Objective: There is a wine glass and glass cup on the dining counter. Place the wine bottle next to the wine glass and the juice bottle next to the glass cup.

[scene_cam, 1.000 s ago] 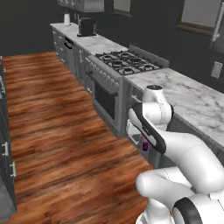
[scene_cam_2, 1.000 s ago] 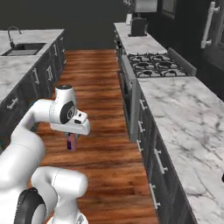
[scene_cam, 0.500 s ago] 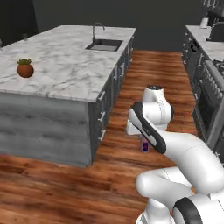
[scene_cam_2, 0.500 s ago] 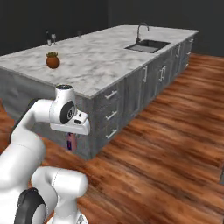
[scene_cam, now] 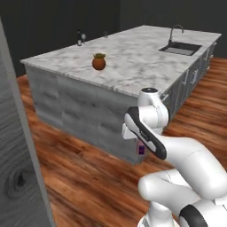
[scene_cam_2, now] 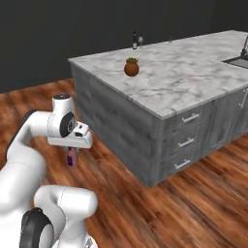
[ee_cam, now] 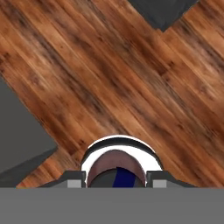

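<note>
The claw (scene_cam_2: 72, 151) is closed around the small purple juice bottle (scene_cam_2: 72, 157), holding it upright above the wood floor (scene_cam_2: 145, 208), near the grey side of the marble table (scene_cam_2: 193, 82). Far off at the table's back end stand the dark wine bottle (scene_cam_2: 134, 41) and wine glass (scene_cam_2: 140, 40), just beside each other

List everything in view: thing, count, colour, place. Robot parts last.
dining counter: one, white marble with grey veins over a grey base, across the room ahead.
wine bottle: one, dark, at the counter's far corner.
wine glass: one, clear, right beside the wine bottle.
potted plant: one, brown round pot with green top, on the counter.
sink with faucet: one, dark basin, in the counter's far end.
floor: reddish-brown wood planks.
juice bottle: one, purple, in the gripper.
gripper: one, shut on the juice bottle, above the floor.
</note>
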### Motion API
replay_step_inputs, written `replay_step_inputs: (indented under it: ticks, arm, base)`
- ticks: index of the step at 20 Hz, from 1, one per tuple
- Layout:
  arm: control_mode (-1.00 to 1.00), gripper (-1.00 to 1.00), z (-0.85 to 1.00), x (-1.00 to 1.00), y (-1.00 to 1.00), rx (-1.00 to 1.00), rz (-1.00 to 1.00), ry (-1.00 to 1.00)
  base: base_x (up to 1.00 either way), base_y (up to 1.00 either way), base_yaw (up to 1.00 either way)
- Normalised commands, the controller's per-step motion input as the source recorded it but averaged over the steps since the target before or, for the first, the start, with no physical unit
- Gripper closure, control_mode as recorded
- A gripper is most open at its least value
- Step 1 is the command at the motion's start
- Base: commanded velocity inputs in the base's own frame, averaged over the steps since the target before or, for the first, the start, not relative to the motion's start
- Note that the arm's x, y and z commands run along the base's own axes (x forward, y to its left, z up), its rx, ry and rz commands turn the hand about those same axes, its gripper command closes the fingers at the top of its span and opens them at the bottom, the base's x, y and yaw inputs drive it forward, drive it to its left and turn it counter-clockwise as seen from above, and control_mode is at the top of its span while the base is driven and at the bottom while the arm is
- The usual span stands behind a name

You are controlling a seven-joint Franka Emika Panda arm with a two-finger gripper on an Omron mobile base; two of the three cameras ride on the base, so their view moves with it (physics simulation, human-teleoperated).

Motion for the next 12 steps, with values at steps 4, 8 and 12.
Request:
replay_step_inputs:
  ticks: [4,8,12]
  arm:
    - [1.00,1.00,0.00,0.00,0.00,0.00,0.00,0.00]
    - [1.00,1.00,0.00,0.00,0.00,0.00,0.00,0.00]
    - [1.00,1.00,0.00,0.00,0.00,0.00,0.00,0.00]
  base:
    - [0.63,0.46,-0.01]
    - [0.72,0.38,-0.03]
    - [0.68,-0.03,-0.02]
